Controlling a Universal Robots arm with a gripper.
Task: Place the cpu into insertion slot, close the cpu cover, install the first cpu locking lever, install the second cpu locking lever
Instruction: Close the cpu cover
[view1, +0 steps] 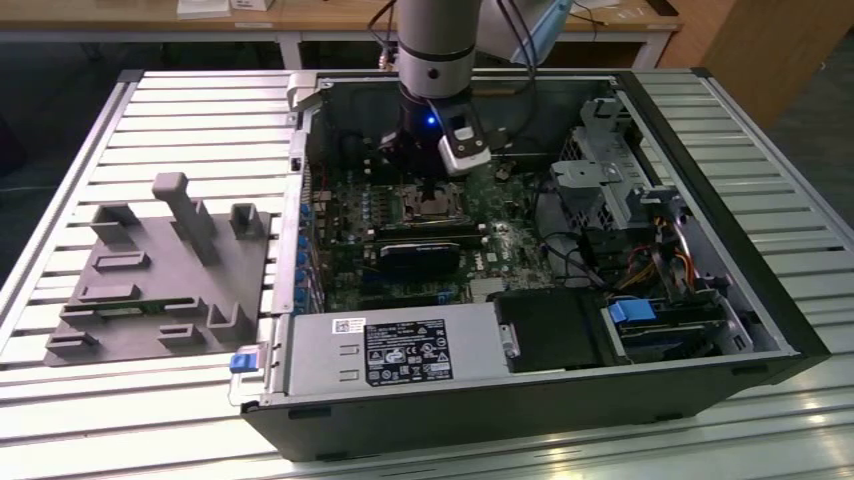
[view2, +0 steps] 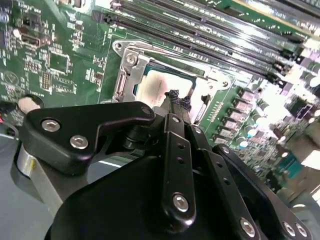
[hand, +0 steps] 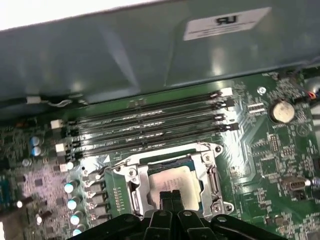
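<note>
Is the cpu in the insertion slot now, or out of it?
In: the cpu lies flat inside the insertion slot and its silver rim, below the gripper.

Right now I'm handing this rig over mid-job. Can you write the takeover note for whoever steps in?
Gripper: jaws shut, tips on or just above the chip's metal top in both wrist views; contact is not certain.
The cpu: lying flat in the insertion slot, not held.
The cpu cover: appears lowered, framing the chip.
Done: cpu seated; cover looks down.
Left: both locking levers. I cannot tell whether either is latched.
</note>
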